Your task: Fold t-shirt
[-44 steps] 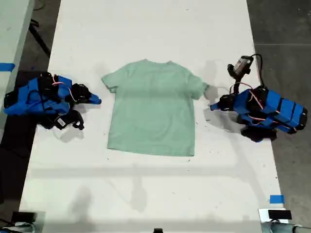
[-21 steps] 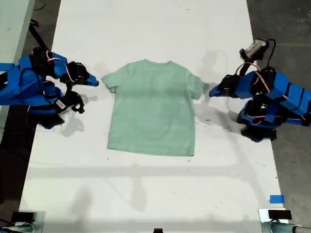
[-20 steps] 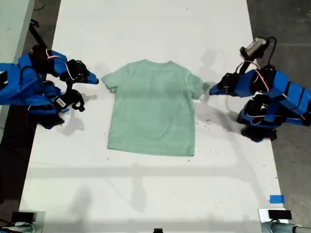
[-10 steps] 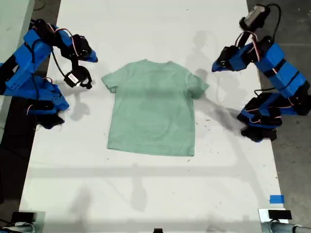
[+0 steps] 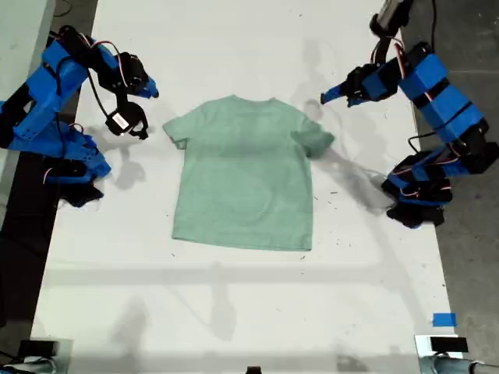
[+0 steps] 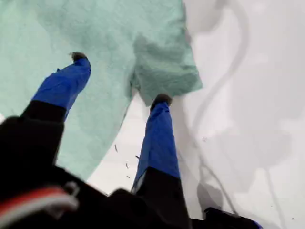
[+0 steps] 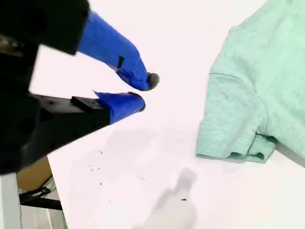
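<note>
Mint-green t-shirt (image 5: 243, 175): flat, mid white table (image 5: 234, 312), unmarked, no writing readable.
First gripper: my first gripper (image 6: 119, 78) raised above one sleeve (image 6: 164, 71), jaws spread, empty.
Second gripper: my second gripper (image 7: 145, 93) beside the other sleeve (image 7: 233, 119), jaws slightly parted, empty.

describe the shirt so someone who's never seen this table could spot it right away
Start with the long white table flanked by two blue robot arms. Between the arms, lying flat near the middle, is the plain pale mint-green short-sleeved cloth t-shirt. It is the only garment and the only large coloured thing on the white surface, unmarked, with both sleeves spread outward.
</note>
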Controlling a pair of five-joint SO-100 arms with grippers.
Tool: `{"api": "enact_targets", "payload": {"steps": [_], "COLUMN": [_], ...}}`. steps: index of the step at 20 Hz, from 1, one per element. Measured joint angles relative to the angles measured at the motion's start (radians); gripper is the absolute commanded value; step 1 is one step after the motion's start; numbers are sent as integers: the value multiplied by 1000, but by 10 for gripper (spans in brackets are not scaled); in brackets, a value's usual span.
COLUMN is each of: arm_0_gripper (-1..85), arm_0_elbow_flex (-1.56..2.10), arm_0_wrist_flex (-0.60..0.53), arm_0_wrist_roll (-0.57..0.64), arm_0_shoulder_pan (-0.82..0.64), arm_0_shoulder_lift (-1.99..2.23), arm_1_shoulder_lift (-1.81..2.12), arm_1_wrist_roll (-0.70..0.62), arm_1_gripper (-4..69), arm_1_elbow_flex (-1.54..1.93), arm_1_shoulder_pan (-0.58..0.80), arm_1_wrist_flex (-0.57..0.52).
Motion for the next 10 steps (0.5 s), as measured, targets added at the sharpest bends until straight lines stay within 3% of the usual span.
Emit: {"api": "enact_targets", "payload": {"steps": [5, 10], "arm_0_gripper": [53, 53], "arm_0_elbow_flex": [0, 0], "arm_0_wrist_flex": [0, 0], "arm_0_wrist_roll": [0, 3], "arm_0_shoulder_pan": [0, 0], "arm_0_shoulder_lift": [-3, -11], "arm_1_shoulder_lift": [-3, -72], "arm_1_wrist_roll": [-146, -181], "arm_1_gripper": [326, 322], "arm_1_elbow_flex": [308, 499], "arm_1_shoulder_pan": [101, 114], "arm_1_wrist_flex": [-256, -476]}}
